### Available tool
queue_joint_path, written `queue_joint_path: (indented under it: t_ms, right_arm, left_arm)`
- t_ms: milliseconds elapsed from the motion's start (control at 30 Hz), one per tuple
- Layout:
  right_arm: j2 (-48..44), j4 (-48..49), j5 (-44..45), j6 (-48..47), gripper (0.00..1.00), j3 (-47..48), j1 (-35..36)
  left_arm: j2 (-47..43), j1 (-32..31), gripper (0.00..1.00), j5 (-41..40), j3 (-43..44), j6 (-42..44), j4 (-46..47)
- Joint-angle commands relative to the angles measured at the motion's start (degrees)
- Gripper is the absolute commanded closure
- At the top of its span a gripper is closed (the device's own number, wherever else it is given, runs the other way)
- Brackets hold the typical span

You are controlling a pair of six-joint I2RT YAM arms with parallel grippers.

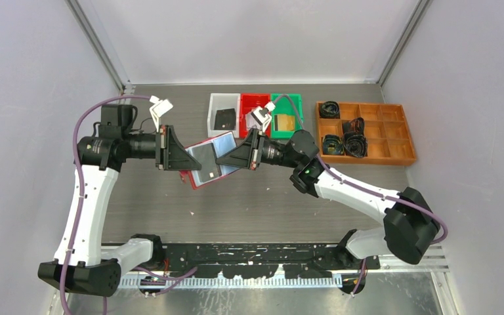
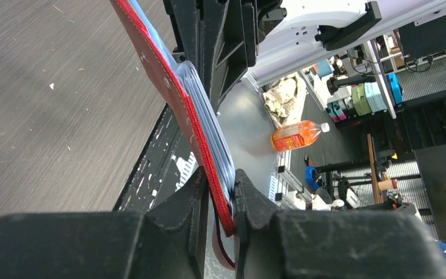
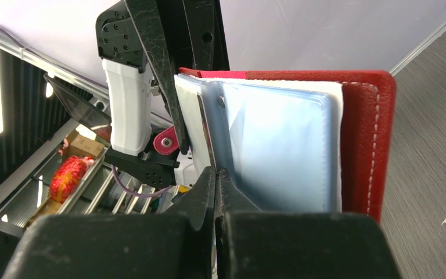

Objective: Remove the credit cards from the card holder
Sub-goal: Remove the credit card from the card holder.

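The red card holder [image 1: 200,176] hangs open above the table's middle, between my two grippers. My left gripper [image 1: 185,159] is shut on its red cover edge and blue-grey pages [image 2: 212,133], with the jaws pinching from both sides [image 2: 225,195]. My right gripper [image 1: 220,159] faces it from the right. Its jaws [image 3: 215,172] are shut on a thin silvery edge [image 3: 204,125] beside the pale blue pocket pages [image 3: 279,145] and red cover [image 3: 364,139]. I cannot tell whether that edge is a credit card or a page. A dark grey rectangle [image 1: 203,159] shows in the open holder.
At the back stand a white bin [image 1: 218,105] with a flat black item [image 1: 224,119], a red bin [image 1: 249,102] and a green bin [image 1: 287,105] with a yellowish item. A wooden compartment tray [image 1: 394,131] with black coiled things sits at the back right.
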Motion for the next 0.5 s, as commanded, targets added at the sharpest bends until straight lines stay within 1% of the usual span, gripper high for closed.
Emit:
queue_joint_path:
  t_ms: [0, 167, 300, 333, 367, 467]
  right_arm:
    - [-2.2, -1.9, 3.1, -1.9, 0.99, -1.6, -0.6]
    - [-2.7, -1.3, 3.5, -1.6, 0.99, -2.1, -0.6]
    - [-1.7, 4.0, 1.5, 1.6, 0.98, -1.6, -0.5]
    - [-1.0, 5.9, 0.8, 2.9, 0.91, -1.3, -0.3]
    - [-0.3, 8.2, 0.1, 5.0, 0.82, -0.9, -0.1]
    - [2.4, 16.3, -0.8, 10.3, 0.68, -0.1, 0.3]
  left_arm:
    - [-2.0, -0.7, 1.00, 8.0, 1.2, -2.2, 3.2]
    - [-2.6, -0.6, 1.00, 8.4, 1.3, -2.7, 3.6]
    - [-2.8, -0.7, 1.00, 7.9, 0.9, -2.7, 3.9]
    - [-2.8, -0.6, 1.00, 7.8, 0.9, -2.7, 4.1]
    - [-2.9, -0.7, 1.00, 7.4, 0.8, -2.8, 4.2]
    - [-2.8, -0.7, 1.00, 7.0, 0.8, -2.9, 4.4]
